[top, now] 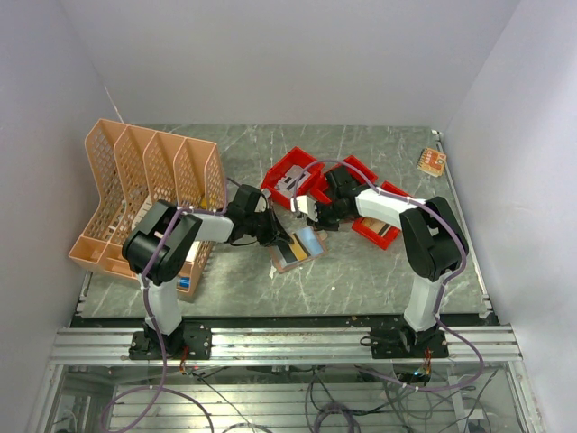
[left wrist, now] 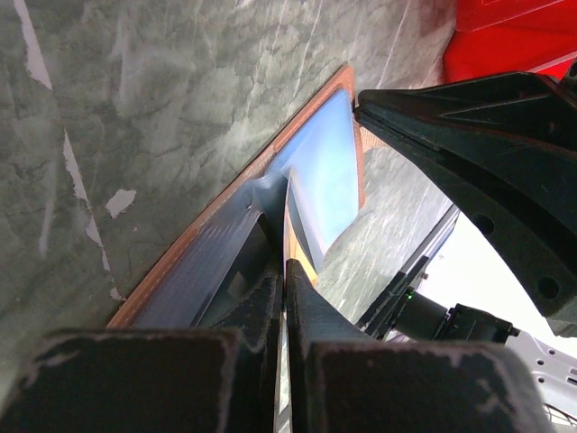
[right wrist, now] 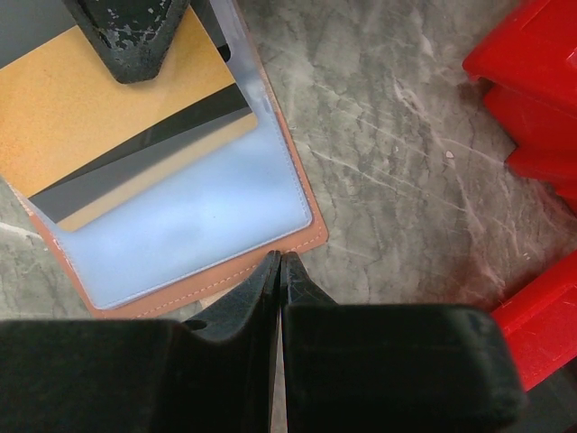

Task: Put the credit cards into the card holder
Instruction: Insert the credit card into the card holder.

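Right gripper (right wrist: 279, 259), jaws pressed together and empty, sat at one-o'clock edge of card holder (right wrist: 317, 233), left gripper (left wrist: 287, 266), jaws likewise closed, touched striped gold card (right wrist: 99, 117) at eleven o'clock

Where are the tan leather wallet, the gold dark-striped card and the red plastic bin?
Tan leather wallet (right wrist: 311, 234): right wrist view, stitched corner.
Gold dark-striped card (right wrist: 81, 126): right wrist view, gold face.
Red plastic bin (right wrist: 532, 72): right wrist view, outer wall.
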